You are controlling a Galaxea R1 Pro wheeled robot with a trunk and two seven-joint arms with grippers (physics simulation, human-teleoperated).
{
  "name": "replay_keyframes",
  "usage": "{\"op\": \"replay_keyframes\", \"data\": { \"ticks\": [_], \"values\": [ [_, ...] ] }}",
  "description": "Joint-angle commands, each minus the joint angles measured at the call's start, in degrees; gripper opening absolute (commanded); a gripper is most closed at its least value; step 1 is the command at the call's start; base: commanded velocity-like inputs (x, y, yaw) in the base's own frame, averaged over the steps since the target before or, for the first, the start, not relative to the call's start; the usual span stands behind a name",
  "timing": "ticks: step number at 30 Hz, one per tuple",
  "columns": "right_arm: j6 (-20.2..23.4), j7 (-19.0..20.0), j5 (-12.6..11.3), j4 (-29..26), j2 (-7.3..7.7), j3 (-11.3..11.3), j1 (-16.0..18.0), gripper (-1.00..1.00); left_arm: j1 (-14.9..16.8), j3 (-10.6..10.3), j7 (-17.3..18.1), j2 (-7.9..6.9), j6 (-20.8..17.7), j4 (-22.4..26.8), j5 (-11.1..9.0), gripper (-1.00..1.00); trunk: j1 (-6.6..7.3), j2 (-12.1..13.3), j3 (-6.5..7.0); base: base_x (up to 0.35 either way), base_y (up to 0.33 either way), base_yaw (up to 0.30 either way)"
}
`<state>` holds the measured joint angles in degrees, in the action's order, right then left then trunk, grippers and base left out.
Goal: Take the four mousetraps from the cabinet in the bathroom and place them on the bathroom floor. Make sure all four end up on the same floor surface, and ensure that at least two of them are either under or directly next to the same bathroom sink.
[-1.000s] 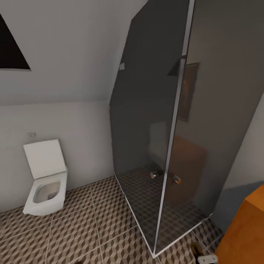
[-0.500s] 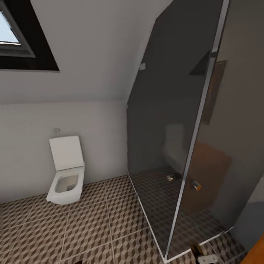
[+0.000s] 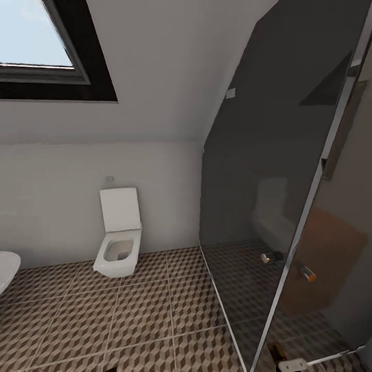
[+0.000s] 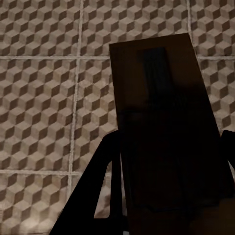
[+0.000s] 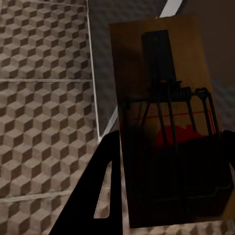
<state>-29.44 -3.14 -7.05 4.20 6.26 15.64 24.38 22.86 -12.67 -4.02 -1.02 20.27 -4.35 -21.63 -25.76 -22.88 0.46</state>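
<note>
Swinging left, the head camera now takes in a window; toilet mid-frame. Each gripper clamps a mousetrap above the bathroom floor.

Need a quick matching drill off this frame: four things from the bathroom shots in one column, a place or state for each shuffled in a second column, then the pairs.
Things
1. toilet
2. window
3. shower glass panel
4. mousetrap in the right end effector

Place or state
A. dark and see-through, with a chrome edge, standing on the tiled floor
B. held over the floor, red bait pad and wire spring showing
C. lid up, against the white back wall
D. set in the sloped ceiling, dark frame, pale sky behind

Pairs: 1-C, 2-D, 3-A, 4-B
</note>
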Motion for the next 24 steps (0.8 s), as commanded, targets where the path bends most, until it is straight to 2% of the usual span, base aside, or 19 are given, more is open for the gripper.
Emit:
{"op": "replay_keyframes", "data": {
  "ticks": [1,13,19,24],
  "values": [
    [-0.35,0.24,-0.69,0.2,-0.02,0.53,0.05,-1.0,0.08,-0.45,-0.28,0.01,0.29,-0.22,-0.14,-1.0,-0.02,-0.04,-0.02,0.0,0.0,0.297],
    [-0.35,0.24,-0.69,0.2,-0.02,0.53,0.05,-1.0,0.08,-0.42,-0.28,-0.12,0.24,-0.22,-0.17,-1.0,-0.02,-0.04,-0.02,0.0,0.006,0.297],
    [-0.35,0.24,-0.69,0.2,-0.02,0.53,0.05,-1.0,0.08,-0.42,-0.28,-0.12,0.22,-0.19,-0.17,-1.0,-0.02,-0.04,-0.02,0.004,0.214,0.28],
    [-0.35,0.24,-0.69,0.2,-0.02,0.53,0.05,-1.0,0.08,-0.42,-0.28,-0.21,0.28,-0.13,-0.22,-1.0,-0.02,-0.04,-0.02,0.17,0.285,0.036]
  ]
}}
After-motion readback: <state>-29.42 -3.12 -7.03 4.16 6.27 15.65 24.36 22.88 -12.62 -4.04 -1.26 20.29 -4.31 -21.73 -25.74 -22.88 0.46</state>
